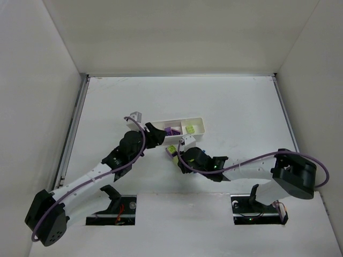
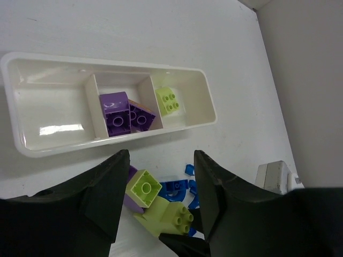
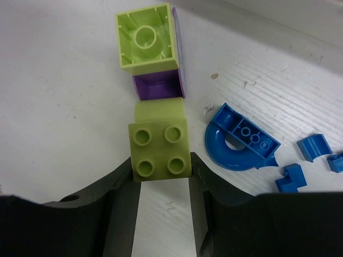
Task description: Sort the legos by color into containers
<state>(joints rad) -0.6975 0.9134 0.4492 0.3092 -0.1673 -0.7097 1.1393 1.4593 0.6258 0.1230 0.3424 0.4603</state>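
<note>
Long white tray [image 2: 107,58] on the table [image 1: 241,107], three compartments in a row. In its middle compartment, two purple bricks [image 2: 115,113], side by side and touching. In the end compartment next to them, one lime brick [image 2: 168,100], studs up. Just off the tray's near long wall, on the table, a small unsorted cluster. Clamped in the right gripper [image 3: 161,165], fingers [image 3: 120,203] pressed to both flanks: a lime studded brick [image 3: 161,152], studs up, the cluster member farthest from the tray. Touching it on the tray-ward side, a purple brick [image 3: 158,85]. Against that one and nearer the tray again, an upturned lime brick [image 3: 146,36], hollow underside showing. Beside these, toward the tray's lime-holding end, a curved blue piece [image 3: 238,139] and several small blue bits [image 3: 313,145], lying a little apart from one another. Poised above the tray's empty end compartment, the left gripper [image 2: 162,160], jaws parted, gripping nothing, the upturned lime brick showing in the gap below. From above, that gripper close to the tray's opposite end, away from the lime compartment.
</note>
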